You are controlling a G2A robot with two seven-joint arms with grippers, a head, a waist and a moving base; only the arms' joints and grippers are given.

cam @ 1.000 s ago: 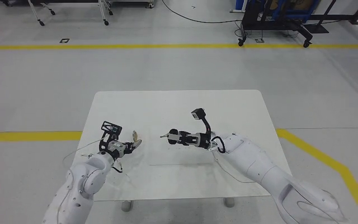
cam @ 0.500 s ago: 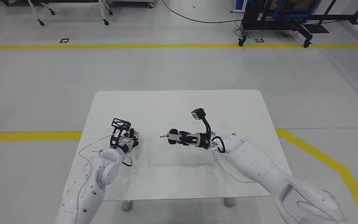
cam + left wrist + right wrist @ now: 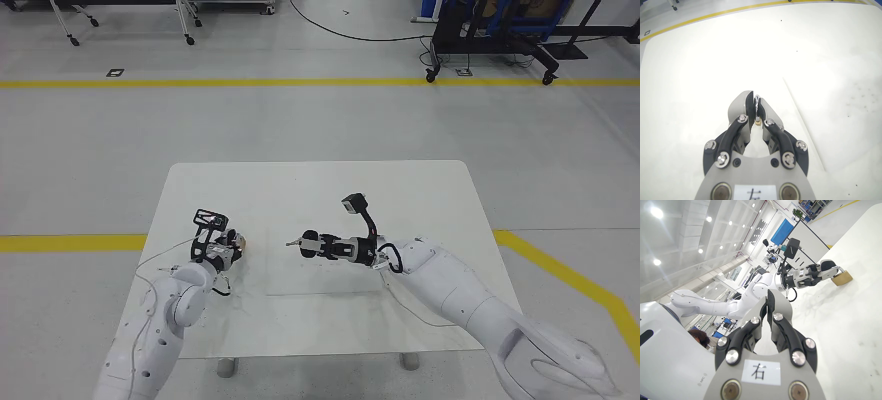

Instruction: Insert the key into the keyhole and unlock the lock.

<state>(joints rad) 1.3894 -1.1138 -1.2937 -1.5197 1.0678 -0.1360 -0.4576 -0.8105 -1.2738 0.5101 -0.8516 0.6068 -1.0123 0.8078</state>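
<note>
Here the white worktop carries two arms that face each other across its near half. The left hand is closed: its two dark pads pinch the silver shackle of a brass lock. The shackle stands upright between the pads, and the brass body hangs below the fingertips. Seen from the right wrist view, the left hand comes in nearly level. The lock body sits tilted, low at the worktop surface, with its shadow directly beneath it. Whether the body bears on the surface cannot be told. In the top view the lock is left of the worktop's middle, at the tip of the left hand.

The right hand is likewise closed, and it holds a small key. The key's thin metal blade juts from the fingertips toward the left hand. Key tip and lock are apart, with a stretch of bare worktop between them. In its own wrist view the right hand shows its ribbed pads pressed together at the tips.

A faint straight line crosses the worktop just beside the left hand. A yellow stripe runs along the floor on either side of the worktop.
</note>
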